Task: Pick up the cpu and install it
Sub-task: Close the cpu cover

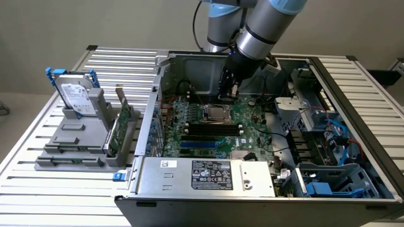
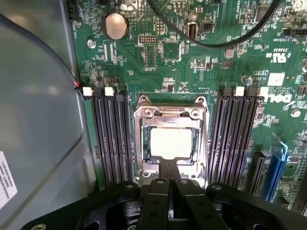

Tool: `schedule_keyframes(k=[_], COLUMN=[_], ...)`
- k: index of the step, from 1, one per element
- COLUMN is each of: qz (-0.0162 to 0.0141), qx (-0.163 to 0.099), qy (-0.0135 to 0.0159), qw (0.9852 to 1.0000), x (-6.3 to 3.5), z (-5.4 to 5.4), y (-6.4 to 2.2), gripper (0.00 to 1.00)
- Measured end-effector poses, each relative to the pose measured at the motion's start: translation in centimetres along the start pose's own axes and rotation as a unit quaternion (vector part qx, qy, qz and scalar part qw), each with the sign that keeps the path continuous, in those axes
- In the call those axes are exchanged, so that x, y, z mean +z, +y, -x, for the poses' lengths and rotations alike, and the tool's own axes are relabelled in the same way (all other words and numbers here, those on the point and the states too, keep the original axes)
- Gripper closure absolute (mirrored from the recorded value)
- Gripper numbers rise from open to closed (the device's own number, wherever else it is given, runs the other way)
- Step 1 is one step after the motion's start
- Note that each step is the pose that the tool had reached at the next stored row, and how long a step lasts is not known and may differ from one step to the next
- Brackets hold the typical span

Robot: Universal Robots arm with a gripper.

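Green motherboard [image 2: 211, 72] carries square silver cpu [image 2: 170, 143] in metal socket [image 2: 170, 113]

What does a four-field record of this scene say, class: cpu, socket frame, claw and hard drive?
cpu: lies flat inside the socket frame
socket frame: metal, between two banks of memory slots
claw: shut, tips at the cpu's edge, contact unclear
hard drive: upright on the grey rack, exterior view's left

A plain pale beige wall [image 1: 113, 21] is seen behind, a bench [image 1: 57, 198] is formed of ribbed aluminium slats, a strip of pale floor [image 1: 19, 94] is glimpsed past it at the exterior view's left, the scene is lit softly and evenly.
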State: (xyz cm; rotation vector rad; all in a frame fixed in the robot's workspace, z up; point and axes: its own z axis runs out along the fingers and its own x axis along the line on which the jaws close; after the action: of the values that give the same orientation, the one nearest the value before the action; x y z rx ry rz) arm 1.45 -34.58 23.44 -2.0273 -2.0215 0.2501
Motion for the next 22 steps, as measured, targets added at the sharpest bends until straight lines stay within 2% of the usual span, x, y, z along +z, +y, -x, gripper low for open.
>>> schedule_keyframes(k=[3, 10, 16, 22], qz=[0.0021, 0.0131, 0.0156, 0.0177], qx=[-0.003, -0.014, -0.026, -0.038], qy=[-0.001, -0.0045, -0.0081, -0.0117], qw=[1.0, 0.9998, 0.9995, 0.9991], x=[0.21, 0.98, 2.12, 2.83], z=[0.0, 0.1, 0.1, 0.2], y=[-0.56, -1.29, -1.88, -2.58], gripper=[0.89, 0.89, 0.89, 0.89])
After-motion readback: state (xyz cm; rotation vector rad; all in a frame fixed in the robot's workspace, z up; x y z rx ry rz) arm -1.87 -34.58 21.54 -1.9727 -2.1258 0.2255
